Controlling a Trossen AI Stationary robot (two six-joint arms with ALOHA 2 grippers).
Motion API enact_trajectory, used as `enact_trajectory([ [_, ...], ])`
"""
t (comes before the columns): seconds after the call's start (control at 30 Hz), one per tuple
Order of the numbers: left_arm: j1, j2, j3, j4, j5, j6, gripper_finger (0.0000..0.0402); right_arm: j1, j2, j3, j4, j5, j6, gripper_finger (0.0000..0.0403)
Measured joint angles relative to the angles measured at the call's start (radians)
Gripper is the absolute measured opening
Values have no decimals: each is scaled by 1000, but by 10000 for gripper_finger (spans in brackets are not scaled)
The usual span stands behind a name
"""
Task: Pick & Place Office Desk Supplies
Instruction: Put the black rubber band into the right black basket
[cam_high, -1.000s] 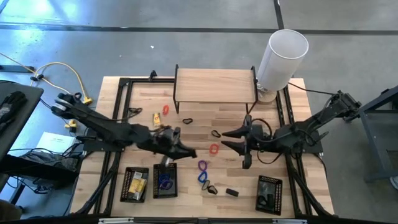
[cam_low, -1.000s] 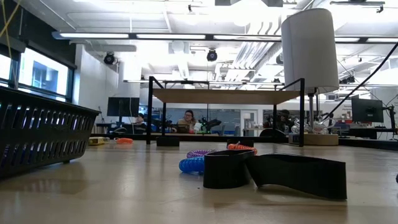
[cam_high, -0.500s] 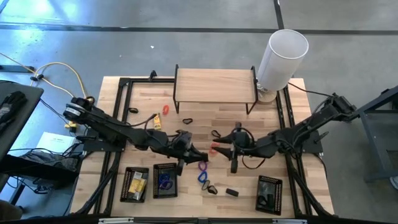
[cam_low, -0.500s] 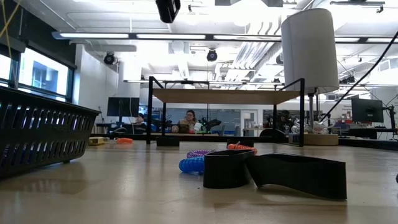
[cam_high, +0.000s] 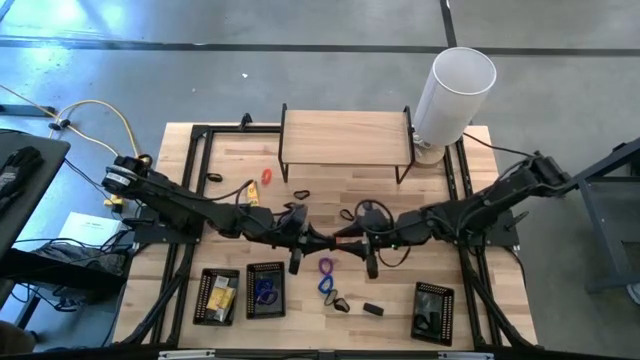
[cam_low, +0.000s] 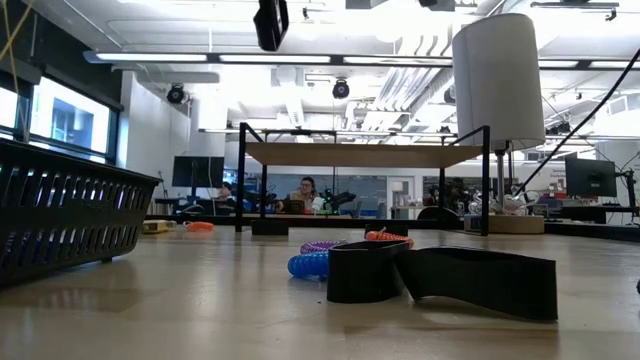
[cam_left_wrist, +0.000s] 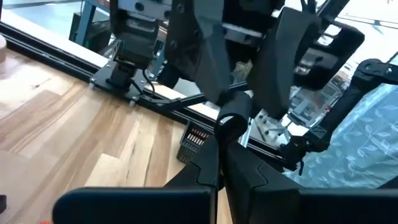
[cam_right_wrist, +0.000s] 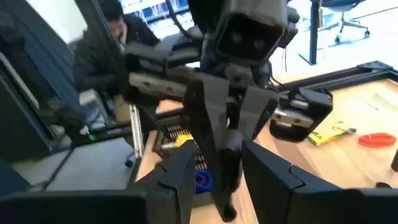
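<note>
2 grippers are nose to nose above the middle of the table: the left gripper has its fingers pressed together, and the right gripper has its fingers spread either side of the left one's tips without squeezing anything I can make out. The left wrist view shows a small dark ring right at the left tips, but I can't tell if it's a held band or just part of the other arm. The supplies lie loose on the wood below and around them: a purple loop and a blue loop just toward the front, a dark band loop and another black piece beyond those, an orange loop and a yellow packet back near the wooden riser, plus a black loop. My guess is these all weigh next to nothing. The loops look soft and stretchy, so they'll flop and probably slide on the wood; I'd come straight down and pinch 1 side of the band. The packet looks flat and a bit slick, so take it across its short sides.
</note>
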Motion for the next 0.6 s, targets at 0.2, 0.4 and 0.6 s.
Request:
enact_trajectory([
  [0.2, 3, 0, 0, -3, 0, -6, 1, -2, 39, 0, 2, 11, -21, 119],
  [0.4, 3, 0, 0, -10, 0, -7, 1, -11, 51, 0, 10, 5, -16, 119],
  [0.6, 3, 0, 0, -22, 1, -6, 1, -17, 51, 0, 88, 4, -56, 119],
])
